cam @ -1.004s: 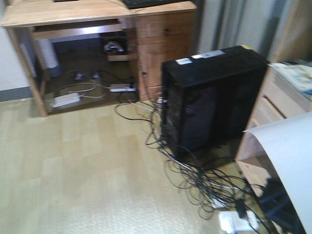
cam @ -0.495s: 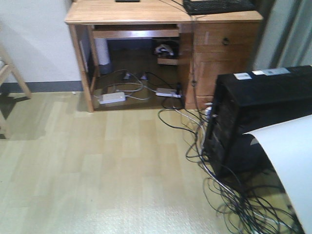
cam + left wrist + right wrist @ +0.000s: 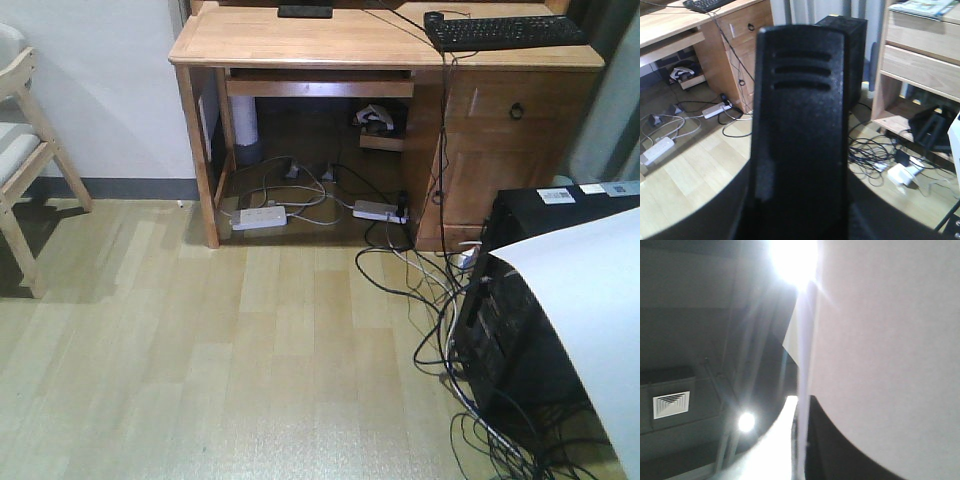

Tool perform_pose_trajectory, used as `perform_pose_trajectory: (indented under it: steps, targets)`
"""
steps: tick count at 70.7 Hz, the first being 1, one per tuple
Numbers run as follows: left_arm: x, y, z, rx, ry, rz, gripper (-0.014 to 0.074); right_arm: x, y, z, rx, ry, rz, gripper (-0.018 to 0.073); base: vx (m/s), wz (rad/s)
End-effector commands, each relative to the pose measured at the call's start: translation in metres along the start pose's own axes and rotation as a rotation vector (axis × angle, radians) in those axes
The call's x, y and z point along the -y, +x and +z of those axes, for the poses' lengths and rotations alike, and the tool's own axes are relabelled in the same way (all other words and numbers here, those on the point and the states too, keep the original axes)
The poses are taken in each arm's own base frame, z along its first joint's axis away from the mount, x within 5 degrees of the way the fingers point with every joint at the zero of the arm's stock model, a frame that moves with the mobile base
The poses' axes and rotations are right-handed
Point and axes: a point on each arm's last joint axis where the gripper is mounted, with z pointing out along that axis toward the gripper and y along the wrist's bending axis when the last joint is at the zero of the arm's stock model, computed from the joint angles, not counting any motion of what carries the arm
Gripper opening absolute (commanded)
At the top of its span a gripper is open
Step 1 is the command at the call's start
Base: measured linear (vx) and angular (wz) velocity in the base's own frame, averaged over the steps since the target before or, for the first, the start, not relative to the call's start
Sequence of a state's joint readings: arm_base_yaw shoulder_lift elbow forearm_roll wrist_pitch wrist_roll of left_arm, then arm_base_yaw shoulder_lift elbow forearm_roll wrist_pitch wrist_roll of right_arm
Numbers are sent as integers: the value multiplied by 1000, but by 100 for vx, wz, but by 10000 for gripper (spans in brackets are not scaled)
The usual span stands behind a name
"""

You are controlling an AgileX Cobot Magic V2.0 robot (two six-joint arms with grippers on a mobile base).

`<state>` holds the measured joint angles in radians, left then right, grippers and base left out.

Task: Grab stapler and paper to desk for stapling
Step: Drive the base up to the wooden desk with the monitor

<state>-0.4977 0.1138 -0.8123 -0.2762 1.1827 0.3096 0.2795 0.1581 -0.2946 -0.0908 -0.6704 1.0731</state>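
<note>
The desk (image 3: 300, 40) stands at the top centre of the front view, pale wood with a drawer cabinet on its right. The white paper (image 3: 590, 320) rises as a curved sheet at the lower right, in front of a computer tower. In the right wrist view the paper (image 3: 880, 340) fills the right side, and my right gripper (image 3: 802, 440) is shut on its edge, facing the ceiling. In the left wrist view the black stapler (image 3: 800, 125) fills the centre. My left gripper (image 3: 800, 220) is shut on it, and its fingers are mostly hidden in the dark.
A black computer tower (image 3: 520, 340) with tangled cables (image 3: 430, 300) sits on the floor at the right. Power strips (image 3: 258, 217) lie under the desk. A keyboard (image 3: 505, 30) lies on the desk's right end. A chair (image 3: 20, 150) is at the left. A wooden shelf unit (image 3: 920, 65) shows in the left wrist view.
The front view has swung: the desk moved from the upper left to the top centre, the tower slid right, and a chair came into view. The paper stays at the lower right.
</note>
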Motion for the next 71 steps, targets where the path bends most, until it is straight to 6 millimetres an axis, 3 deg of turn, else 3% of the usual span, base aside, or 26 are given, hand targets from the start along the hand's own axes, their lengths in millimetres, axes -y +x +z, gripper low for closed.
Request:
perform_pose_trajectory:
  steps: [1, 71]
  targets:
    - [-2, -16, -2, 114, -9, -11, -7, -10, -6, 6, 35, -59, -19, -4, 31, 1]
    - [-2, -16, -2, 113, -9, -11, -7, -10, -6, 6, 35, -59, -19, -4, 39, 2]
